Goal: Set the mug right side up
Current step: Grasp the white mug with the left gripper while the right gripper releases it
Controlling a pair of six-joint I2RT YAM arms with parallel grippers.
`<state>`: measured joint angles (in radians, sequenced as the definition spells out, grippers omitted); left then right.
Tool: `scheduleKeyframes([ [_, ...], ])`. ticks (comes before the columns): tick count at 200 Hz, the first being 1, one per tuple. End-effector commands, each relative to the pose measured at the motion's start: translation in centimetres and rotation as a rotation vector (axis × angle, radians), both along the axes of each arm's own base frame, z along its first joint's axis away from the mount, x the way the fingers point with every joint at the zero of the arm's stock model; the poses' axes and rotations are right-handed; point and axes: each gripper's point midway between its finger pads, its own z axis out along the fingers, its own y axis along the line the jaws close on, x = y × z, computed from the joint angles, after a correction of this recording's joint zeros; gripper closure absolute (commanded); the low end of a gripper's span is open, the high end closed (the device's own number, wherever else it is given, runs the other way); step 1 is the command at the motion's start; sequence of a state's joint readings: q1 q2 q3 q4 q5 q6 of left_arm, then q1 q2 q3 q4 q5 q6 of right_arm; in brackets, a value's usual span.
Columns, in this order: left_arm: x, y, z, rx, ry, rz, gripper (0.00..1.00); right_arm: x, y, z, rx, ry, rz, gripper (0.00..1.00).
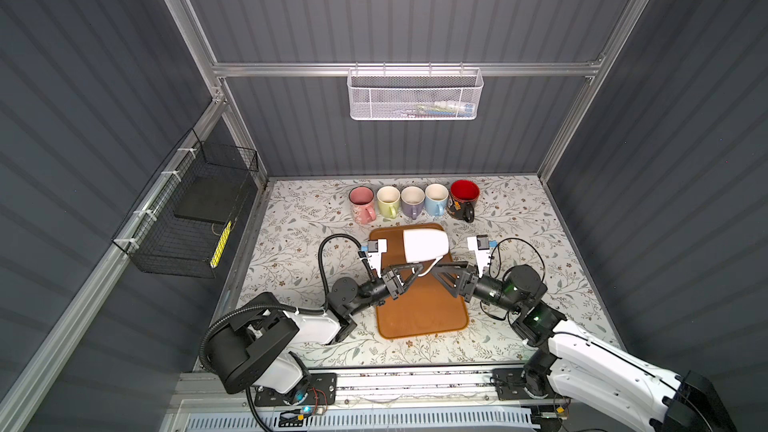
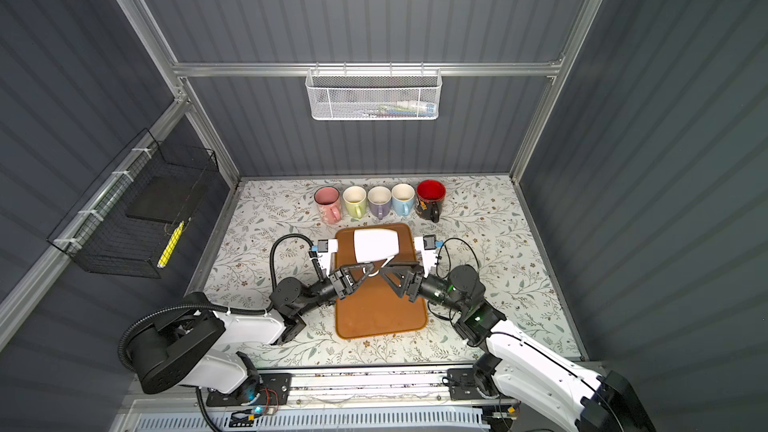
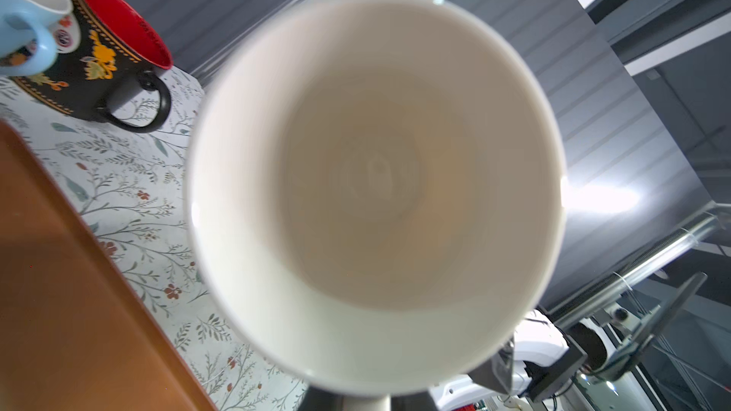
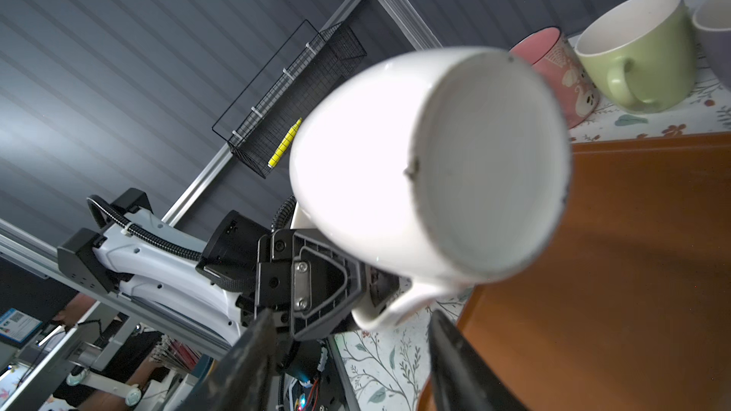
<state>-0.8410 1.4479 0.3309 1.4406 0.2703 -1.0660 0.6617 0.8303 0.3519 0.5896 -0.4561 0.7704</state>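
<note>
Left gripper (image 1: 415, 271) is pinched tight on the mug (image 1: 426, 246) by its handle, fingertips hidden behind it. The glossy white mug is on its side, held above the brown tray (image 1: 419, 317), mouth facing left, base rim chipped. Right gripper (image 1: 436, 270) is spread wide beside the handle, gripping nothing. Lettering inside the red mug (image 3: 118, 21) is unreadable.

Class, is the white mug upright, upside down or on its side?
On its side: mug held level, mouth facing left, base right.

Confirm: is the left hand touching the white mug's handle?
Touching. The right wrist view shows the left hand closed on the handle of the white mug, which lies sideways.
</note>
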Motion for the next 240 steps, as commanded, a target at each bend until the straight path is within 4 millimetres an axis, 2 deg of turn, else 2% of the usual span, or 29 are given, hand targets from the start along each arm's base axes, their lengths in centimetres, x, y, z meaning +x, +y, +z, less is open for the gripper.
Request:
scheduleKeyframes([
  [1,0.3,1.8,3.2,-0.064,-0.098,0.077,1.00,0.0,-0.4,0.3,-0.012,-0.035,-0.025,0.29],
  [33,0.6,2.5,4.0,0.014,-0.131,0.129,1.00,0.4,-1.0,-0.5,-0.048,-0.025,-0.065,0.21],
  [62,1.5,3.6,3.4,0.223,-0.138,0.232,1.00,0.8,-1.5,-1.5,-0.093,-0.002,-0.108,0.18],
  [85,2.5,5.8,2.9,0.449,-0.139,0.343,1.00,1.8,-2.5,-2.1,-0.142,0.014,-0.184,0.14],
  [103,3.3,8.2,2.4,0.630,-0.123,0.443,1.00,2.1,-2.9,-2.3,-0.171,0.012,-0.213,0.12],
  [142,3.9,12.4,3.3,0.893,-0.113,0.580,1.00,2.9,-3.2,-2.2,-0.227,-0.004,-0.254,0.02],
  [184,5.0,16.9,0.4,1.387,-0.005,0.658,1.00,3.5,-3.3,-1.9,-0.260,-0.025,-0.273,0.01],
  [213,5.5,18.5,0.7,1.539,0.013,0.682,1.00,3.7,-3.7,-2.4,-0.289,-0.022,-0.298,0.01],
  [240,7.0,19.8,0.4,1.605,0.081,0.664,1.00,4.2,-4.7,-3.4,-0.334,0.003,-0.352,0.01],
])
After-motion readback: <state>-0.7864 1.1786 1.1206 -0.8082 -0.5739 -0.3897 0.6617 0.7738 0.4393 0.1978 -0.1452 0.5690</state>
